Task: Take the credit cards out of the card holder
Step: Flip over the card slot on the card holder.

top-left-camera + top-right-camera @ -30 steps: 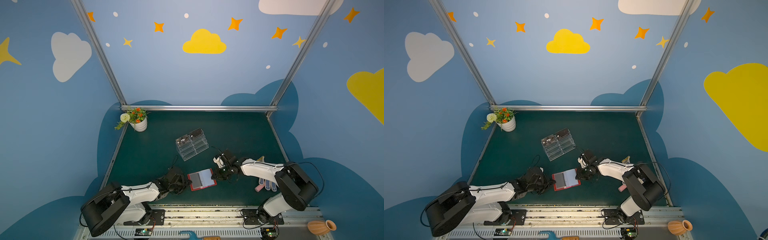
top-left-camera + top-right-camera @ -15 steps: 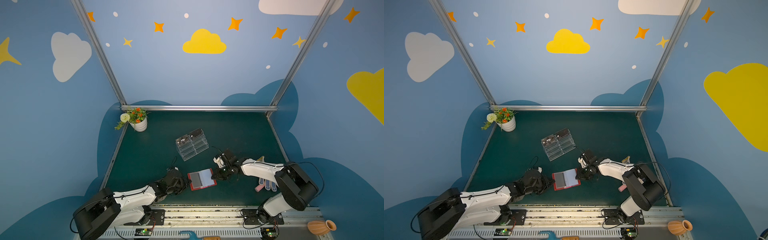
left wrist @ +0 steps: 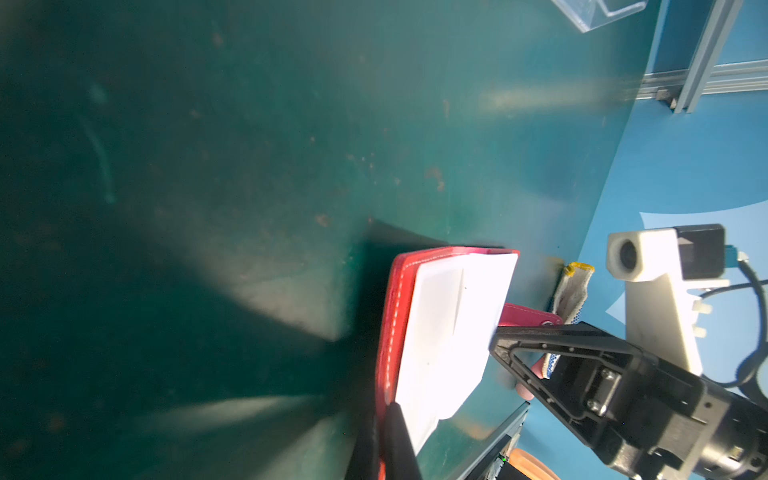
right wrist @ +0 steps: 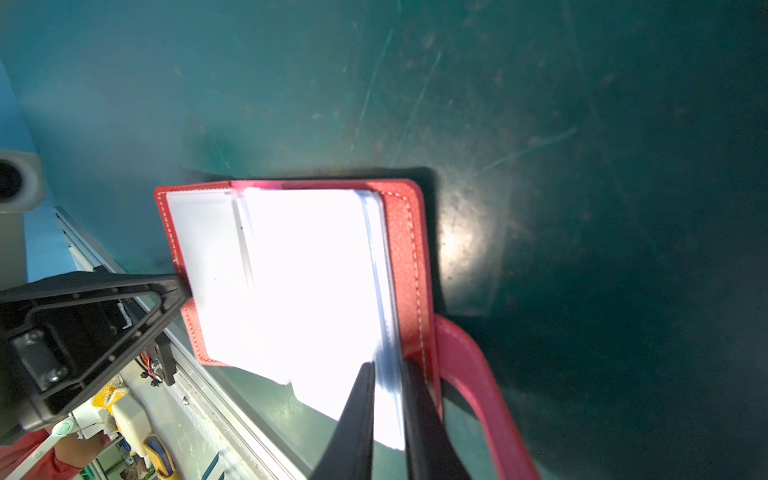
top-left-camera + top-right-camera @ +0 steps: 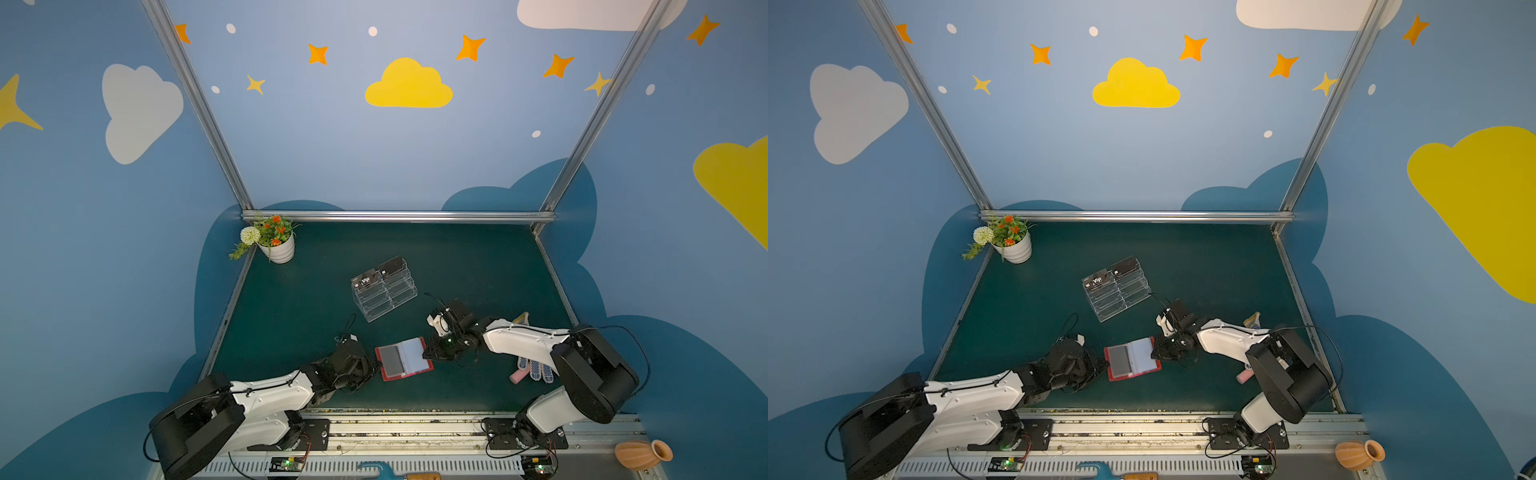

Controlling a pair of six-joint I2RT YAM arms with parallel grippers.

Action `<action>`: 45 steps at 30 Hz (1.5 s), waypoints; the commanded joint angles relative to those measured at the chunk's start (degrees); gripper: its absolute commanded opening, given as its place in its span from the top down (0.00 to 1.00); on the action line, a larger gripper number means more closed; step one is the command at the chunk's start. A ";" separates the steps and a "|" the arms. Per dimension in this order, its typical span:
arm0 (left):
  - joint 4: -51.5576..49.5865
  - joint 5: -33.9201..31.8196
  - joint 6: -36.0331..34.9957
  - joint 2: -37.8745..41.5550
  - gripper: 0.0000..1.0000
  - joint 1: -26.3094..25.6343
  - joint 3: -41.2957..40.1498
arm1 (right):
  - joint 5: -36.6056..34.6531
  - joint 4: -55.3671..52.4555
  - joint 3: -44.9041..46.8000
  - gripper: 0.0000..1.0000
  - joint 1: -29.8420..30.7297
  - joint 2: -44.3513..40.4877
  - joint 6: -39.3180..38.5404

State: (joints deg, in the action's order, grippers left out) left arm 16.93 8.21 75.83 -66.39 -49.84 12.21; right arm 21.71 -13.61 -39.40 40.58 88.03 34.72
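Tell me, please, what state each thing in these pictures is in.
Card holder, open flat on the table.
Cards, two in the clear stand.
Left gripper, shut on card holder's edge.
Right gripper, shut on its pages.
Vase, on its side.

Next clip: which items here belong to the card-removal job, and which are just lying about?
Job: card holder, open, pinched by left hand and right hand; credit cards already in the clear stand.
Lying about: flower pot, dotted glove, pink item, clay vase.
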 commanded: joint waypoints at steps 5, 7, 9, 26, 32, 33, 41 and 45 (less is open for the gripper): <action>3.84 0.94 -2.40 -0.26 0.96 -1.03 2.94 | -3.35 -1.32 2.56 0.83 -0.31 1.79 0.39; 5.15 1.20 -2.68 -0.27 0.96 -1.18 3.08 | -3.13 -0.84 2.96 0.83 -0.32 2.03 0.61; 6.39 0.96 -2.91 -0.03 0.96 -1.51 3.38 | -2.99 -0.50 3.26 0.83 -0.28 2.08 0.79; 8.19 1.46 -4.58 -7.79 0.96 -2.64 8.50 | -2.47 0.15 4.81 0.82 -1.29 1.25 0.88; 9.70 1.47 -4.97 -9.69 0.96 -2.96 9.30 | -2.38 0.49 5.38 0.81 -1.56 1.18 0.86; 9.74 1.30 -4.86 -9.73 0.96 -2.98 9.26 | -2.38 0.48 5.51 0.81 -1.63 1.18 0.91; 7.66 -1.05 -4.41 -7.17 0.96 -3.02 7.32 | -2.34 -0.38 5.65 0.79 -2.10 0.11 0.88; -0.84 -4.69 -4.20 0.09 0.96 -2.63 5.15 | -2.91 -2.24 5.44 0.77 -2.51 -1.58 0.61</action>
State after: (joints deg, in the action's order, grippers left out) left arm 23.27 7.05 71.88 -69.63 -52.66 18.70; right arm 24.45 -9.23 -36.14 38.76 86.37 35.75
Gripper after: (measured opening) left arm 0.047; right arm 0.232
